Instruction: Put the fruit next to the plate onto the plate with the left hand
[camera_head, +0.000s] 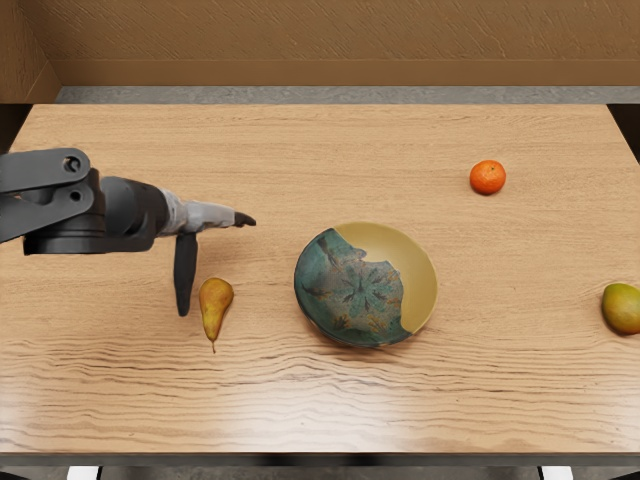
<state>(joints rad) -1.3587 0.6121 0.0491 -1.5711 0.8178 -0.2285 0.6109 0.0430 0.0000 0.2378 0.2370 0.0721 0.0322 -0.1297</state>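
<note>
The wooden table (300, 150) is filling the view, and above its left part the left hand (190, 222) is hovering open and holding nothing, its dark fingers (185, 275) spread so that one is pointing toward the plate and another is hanging straight down. The green-and-yellow plate (365, 285) is sitting near the middle. The pear (214, 303) is lying on the wood left of it, just beside the hanging finger, while a mango (621, 307) and an orange (487, 177) are resting well apart on the right.
</note>
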